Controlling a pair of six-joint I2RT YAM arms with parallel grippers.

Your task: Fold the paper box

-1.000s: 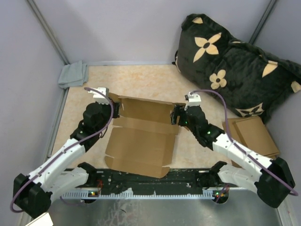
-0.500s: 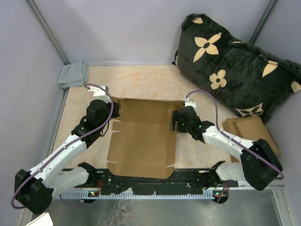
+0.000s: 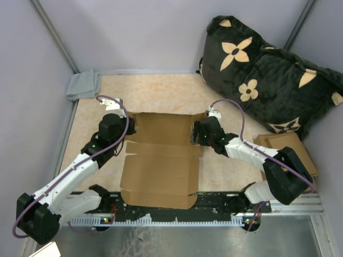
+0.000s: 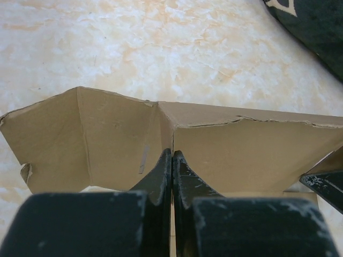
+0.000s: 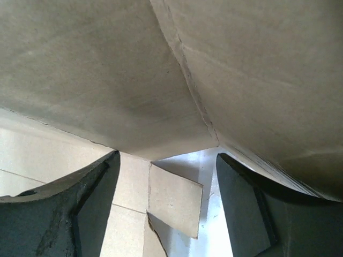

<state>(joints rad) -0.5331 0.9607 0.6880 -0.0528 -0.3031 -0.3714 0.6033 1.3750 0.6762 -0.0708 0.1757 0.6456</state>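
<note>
The paper box, plain brown corrugated cardboard, lies opened out in the middle of the table with its far panel raised. My left gripper is at the box's far left corner. In the left wrist view its fingers are shut tip to tip with nothing between them, right at a vertical fold of the raised panel. My right gripper is at the far right corner and stands open. A cardboard panel fills that wrist view above the fingertips, and a small tab shows between them.
A black pillow with beige flowers leans at the back right. A stack of flat cardboard pieces lies at the right edge beside my right arm. A grey cloth sits in the far left corner. Walls close in on three sides.
My right gripper has slid left along the box's far right corner and its arm has folded inward. The left gripper shifted slightly, then held still. The box now lies squarer to the table.
</note>
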